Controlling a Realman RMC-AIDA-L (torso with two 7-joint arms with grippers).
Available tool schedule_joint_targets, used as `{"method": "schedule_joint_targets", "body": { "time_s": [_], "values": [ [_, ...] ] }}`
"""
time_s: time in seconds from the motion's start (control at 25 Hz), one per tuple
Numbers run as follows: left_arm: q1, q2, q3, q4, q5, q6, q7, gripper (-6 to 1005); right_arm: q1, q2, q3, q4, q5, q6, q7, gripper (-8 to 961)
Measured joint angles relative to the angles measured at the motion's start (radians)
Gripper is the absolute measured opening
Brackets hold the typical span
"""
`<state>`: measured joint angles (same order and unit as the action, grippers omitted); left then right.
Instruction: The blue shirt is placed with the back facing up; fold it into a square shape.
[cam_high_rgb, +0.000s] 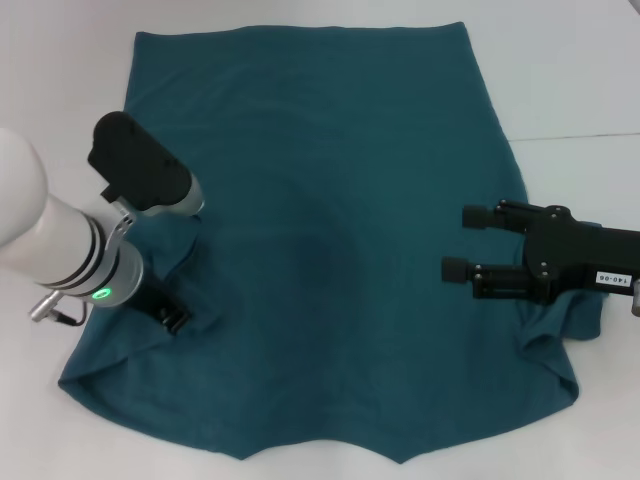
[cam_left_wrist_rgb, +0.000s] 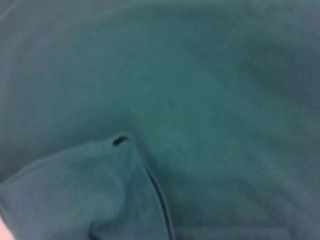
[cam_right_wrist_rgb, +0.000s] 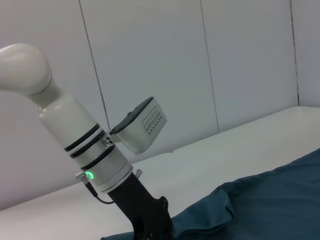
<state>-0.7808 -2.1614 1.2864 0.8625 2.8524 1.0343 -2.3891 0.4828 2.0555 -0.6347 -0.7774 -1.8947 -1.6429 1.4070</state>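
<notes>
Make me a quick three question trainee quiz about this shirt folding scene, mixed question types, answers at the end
1. True or false: the blue shirt lies spread on the white table.
2. Which gripper holds two black fingers pointing inward over the shirt's side? A) left gripper B) right gripper
3. Fill in: the left gripper is down at the shirt's ____ sleeve.

Key: 1 true. 2 B; its jaws stand apart. 3 left; the head view shows it pressed into bunched fabric there.
</notes>
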Motion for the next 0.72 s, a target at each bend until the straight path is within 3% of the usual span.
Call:
{"method": "schedule_joint_targets", "body": {
  "time_s": [0.4,0.52,0.72],
  "values": [
    [-0.046,-0.006,-0.001,-0.016,-0.036,-0.036,-0.004,-1,-0.007,0.005,0.006,0.000,0.000,0.007,-0.005,912],
    [-0.026,-0.004,-0.007,0.043,-0.033,0.005,-0.005,-1,-0.008,0.002,0.008,0.001,0.000,0.012,-0.002,911],
    [0.059,-0.004,-0.012,0.227,-0.020,0.082,-0.014,-2,-0.009,0.002,0.009,0.001,0.000,0.014,-0.002,912]
  ]
}}
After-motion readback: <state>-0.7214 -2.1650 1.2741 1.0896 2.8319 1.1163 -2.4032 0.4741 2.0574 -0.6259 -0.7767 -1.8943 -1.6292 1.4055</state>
